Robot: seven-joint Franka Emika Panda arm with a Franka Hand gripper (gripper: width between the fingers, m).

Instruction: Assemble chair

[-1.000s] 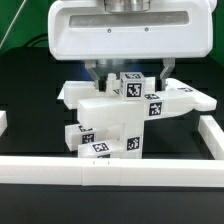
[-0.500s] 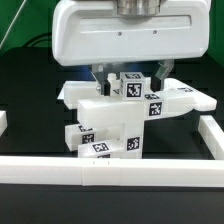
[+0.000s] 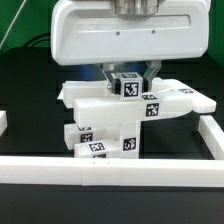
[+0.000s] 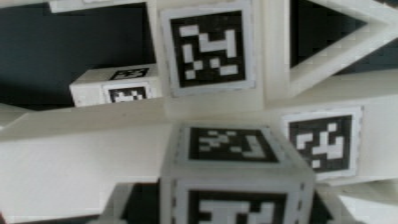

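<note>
The partly joined chair point(image 3: 110, 115) stands mid-table: white blocky pieces with black-and-white tags, a wide flat piece point(image 3: 175, 100) lying across a lower block stack point(image 3: 100, 140). A small upright tagged bar end point(image 3: 127, 86) sticks up from its top. My gripper point(image 3: 128, 78) comes straight down over it, one finger on each side, shut on this bar. In the wrist view the same bar point(image 4: 231, 170) fills the near middle, with the X-braced frame point(image 4: 320, 60) and another tagged piece point(image 4: 121, 88) beyond. My fingers are just visible there at the bottom edge.
A long plain white rail point(image 3: 110, 170) runs along the front, with further rails on the exterior view's right point(image 3: 214, 135) and left point(image 3: 3, 122). The table surface is black. The gripper's large white body point(image 3: 125, 35) hides the area behind the chair.
My fingers have drawn in from a wider spread to the sides of the tagged bar. The bar has shifted slightly toward the exterior view's left. The rest of the chair has shifted slightly with it.
</note>
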